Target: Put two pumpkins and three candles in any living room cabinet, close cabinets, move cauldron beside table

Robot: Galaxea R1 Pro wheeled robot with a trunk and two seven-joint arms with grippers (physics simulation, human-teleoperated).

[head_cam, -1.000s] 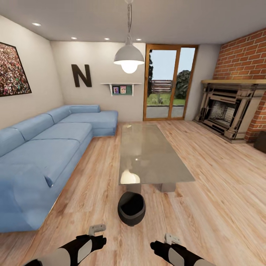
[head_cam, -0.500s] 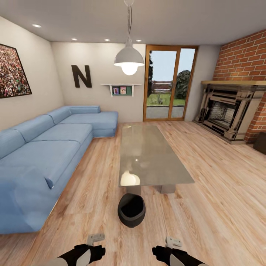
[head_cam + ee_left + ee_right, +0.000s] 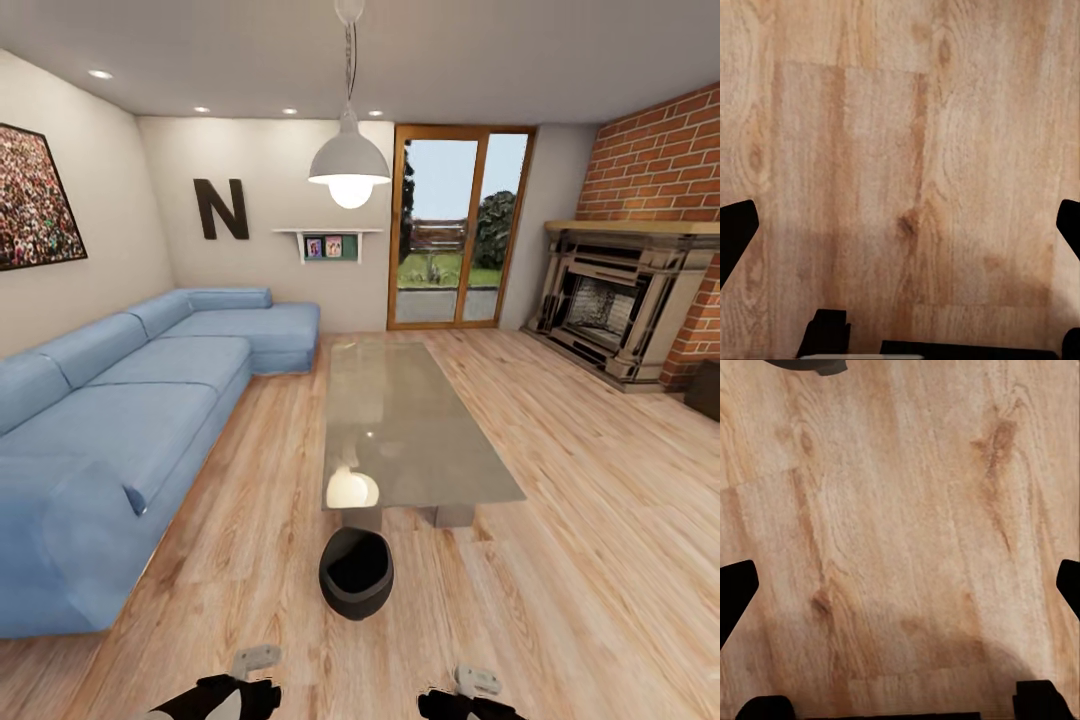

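The cauldron (image 3: pixel 356 572), matte black with a wide mouth, sits upright on the wood floor (image 3: pixel 560 600) just off the near short edge of the desk (image 3: pixel 405 420), close to its block legs but apart from them, about in line with the near-left part of that edge. The desk is a long, low glass-topped coffee table, its top bare and reflecting the pendant lamp (image 3: pixel 349 165) hanging above. A blue sectional sofa (image 3: pixel 130 410) runs along the left wall beside the desk's left long edge. A stone fireplace (image 3: pixel 615 305) stands against the brick wall on the right, and a dark-brown cabinet (image 3: pixel 706 388) corner shows at the right border past it. A glass door (image 3: pixel 455 225) fills the right part of the far wall, with an N letter (image 3: pixel 221 207) and a small shelf (image 3: pixel 328 240) to its left. The left gripper (image 3: pixel 250 685) and right gripper (image 3: pixel 470 695) sit low at the bottom of the head view, on the near side of the cauldron, well apart from it and from each other. In both wrist views the dark fingertips (image 3: pixel 736 229) (image 3: pixel 736 592) stand wide at opposite borders with only floor planks between, so both sets of jaws are released and hold nothing. A dark curved edge, likely the cauldron (image 3: pixel 808 364), shows at the border of the right wrist view.
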